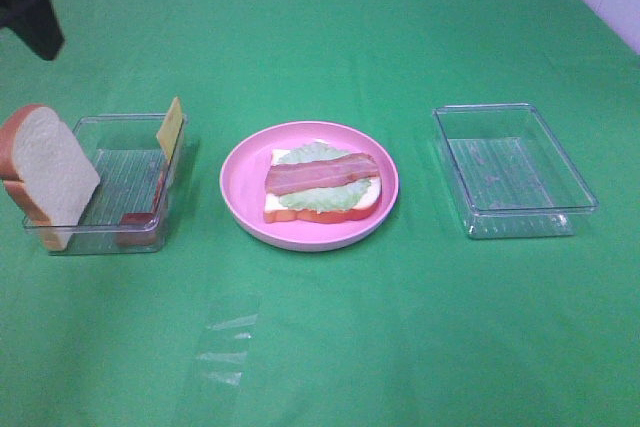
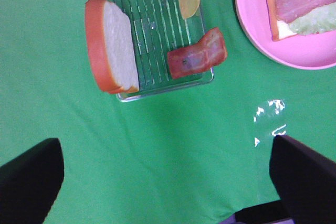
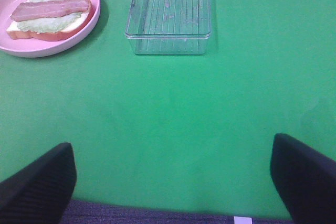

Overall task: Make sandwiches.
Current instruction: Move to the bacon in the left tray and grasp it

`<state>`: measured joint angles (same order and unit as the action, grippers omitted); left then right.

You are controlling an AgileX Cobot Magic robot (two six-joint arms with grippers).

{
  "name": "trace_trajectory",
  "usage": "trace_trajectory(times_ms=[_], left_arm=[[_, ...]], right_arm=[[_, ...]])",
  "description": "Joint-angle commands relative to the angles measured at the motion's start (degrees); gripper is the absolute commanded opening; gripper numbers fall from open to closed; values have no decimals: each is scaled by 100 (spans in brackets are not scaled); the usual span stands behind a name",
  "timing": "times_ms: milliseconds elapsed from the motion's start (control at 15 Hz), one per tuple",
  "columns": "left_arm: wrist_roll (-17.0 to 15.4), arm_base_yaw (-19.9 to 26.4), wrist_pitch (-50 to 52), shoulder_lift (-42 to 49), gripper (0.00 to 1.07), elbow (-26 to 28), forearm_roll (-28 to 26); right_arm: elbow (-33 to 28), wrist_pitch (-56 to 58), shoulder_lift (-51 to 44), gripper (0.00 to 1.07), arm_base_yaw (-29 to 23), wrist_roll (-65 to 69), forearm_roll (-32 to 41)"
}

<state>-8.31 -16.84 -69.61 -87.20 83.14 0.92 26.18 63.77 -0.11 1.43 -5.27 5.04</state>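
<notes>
Only the high camera takes in all three dishes at once: the left tray, the pink plate and the right tray, each well apart on the green cloth. The sandwich lies flat on the plate (open-faced: one white slice with orange-brown crust, pale lettuce on it, a reddish-pink bacon strip across the top). The left wrist view shows plainly what the high one barely does: a loose bacon piece inside the left tray by its plate-side wall. A bread slice stands on edge at that tray's outer end, and a yellow cheese slice leans on the plate-side wall. The left gripper and right gripper appear in their own wrist views, jaws spread wide, holding nothing.
</notes>
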Motion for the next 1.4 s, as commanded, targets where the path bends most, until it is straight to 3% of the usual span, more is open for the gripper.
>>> trace_trajectory(times_ms=[67,333,867,1400], left_arm=[[-447,-338,-567,-825,102,395,29],[-693,-407,-550,-1805,102,441,-143],[-504,-539,401,-2899,102,458,-275],[-281,-539,1020,-3340,102,573,-527]], right_arm=[[-17,-29,-183,97,0,0,29],[-17,-29,-183,97,0,0,29],[-17,-29,-183,97,6,0,57],[-17,-29,-183,97,6,0,63]])
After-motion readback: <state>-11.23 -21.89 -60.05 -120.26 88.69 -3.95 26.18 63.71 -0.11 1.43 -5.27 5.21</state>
